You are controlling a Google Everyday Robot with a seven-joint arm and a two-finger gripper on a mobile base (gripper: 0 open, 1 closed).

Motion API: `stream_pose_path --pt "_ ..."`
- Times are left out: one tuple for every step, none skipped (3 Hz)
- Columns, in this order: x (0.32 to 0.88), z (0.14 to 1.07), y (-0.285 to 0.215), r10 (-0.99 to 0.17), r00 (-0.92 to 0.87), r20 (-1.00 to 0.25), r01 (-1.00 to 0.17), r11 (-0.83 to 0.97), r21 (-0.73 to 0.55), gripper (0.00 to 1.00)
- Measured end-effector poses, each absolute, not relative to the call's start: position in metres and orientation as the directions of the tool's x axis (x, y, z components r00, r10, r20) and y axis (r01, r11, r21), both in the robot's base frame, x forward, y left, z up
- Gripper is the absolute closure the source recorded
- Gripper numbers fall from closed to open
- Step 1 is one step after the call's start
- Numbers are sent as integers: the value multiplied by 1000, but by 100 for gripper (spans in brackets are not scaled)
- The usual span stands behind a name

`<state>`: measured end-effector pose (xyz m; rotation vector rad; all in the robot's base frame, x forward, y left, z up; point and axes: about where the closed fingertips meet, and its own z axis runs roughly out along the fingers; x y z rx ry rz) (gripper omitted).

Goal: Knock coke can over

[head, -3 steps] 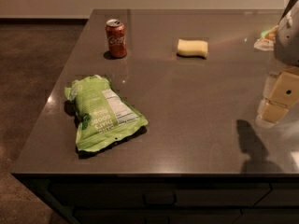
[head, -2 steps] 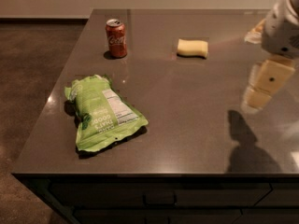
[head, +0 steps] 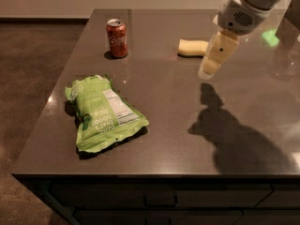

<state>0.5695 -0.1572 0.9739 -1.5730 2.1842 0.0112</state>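
Observation:
The red coke can (head: 117, 38) stands upright near the far left of the dark table (head: 178, 121). My gripper (head: 209, 68) hangs above the table at the upper right, well to the right of the can and just in front of the pale yellow sponge (head: 192, 48). It holds nothing that I can see. Its shadow falls on the table below it.
A green snack bag (head: 104, 112) lies flat at the near left of the table. The sponge lies at the far middle. The table's left edge drops to a brown floor. A green glint shows at the far right.
My arm has swung in from the right edge toward the left and farther back, and the gripper now hangs near the sponge. The can, bag and sponge have not moved.

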Motion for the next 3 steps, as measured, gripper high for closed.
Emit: stream_pose_path --pt "605 966 -134 -878 -266 -398 -890 382 -248 0" --pt "638 958 -108 -855 -274 -441 -878 410 -248 0" --pt "669 947 -86 -828 -296 -477 -860 449 -244 0"
